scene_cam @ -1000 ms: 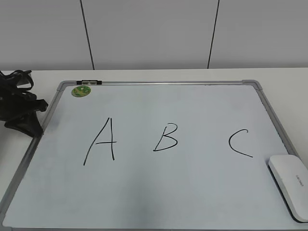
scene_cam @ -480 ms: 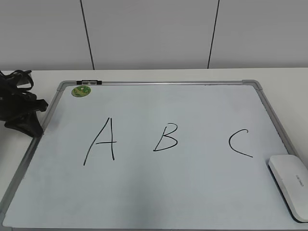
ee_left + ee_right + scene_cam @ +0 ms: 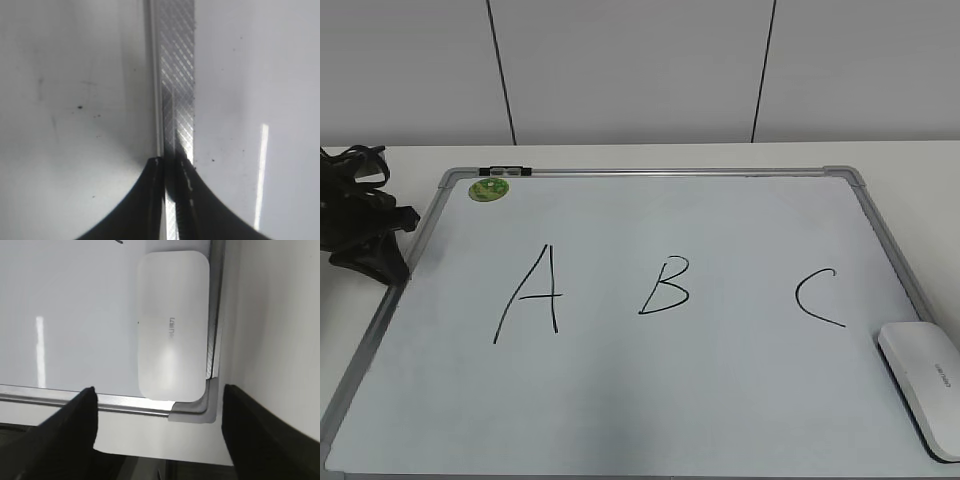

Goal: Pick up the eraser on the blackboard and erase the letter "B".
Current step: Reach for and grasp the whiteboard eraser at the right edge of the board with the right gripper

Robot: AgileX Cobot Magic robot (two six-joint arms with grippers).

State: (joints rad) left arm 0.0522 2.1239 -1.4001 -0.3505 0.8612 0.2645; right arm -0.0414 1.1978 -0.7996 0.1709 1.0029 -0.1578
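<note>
nothing of the task is judged done: the letter "b" (image 3: 665, 286) is seen whole at mid-board, between the "a" (image 3: 530, 293) and the "c" (image 3: 818, 297). the eraser (image 3: 923, 386) is left unlifted on the blackboard (image 3: 650, 400), at its corner by the desk's front right. the right gripper (image 3: 159, 440) is held spread wide above it, grasping nothing. the left gripper (image 3: 172, 172) is seen pinched nearly closed over the board's left frame.

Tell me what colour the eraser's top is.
White, with small grey lettering; the eraser shows best in the right wrist view.
</note>
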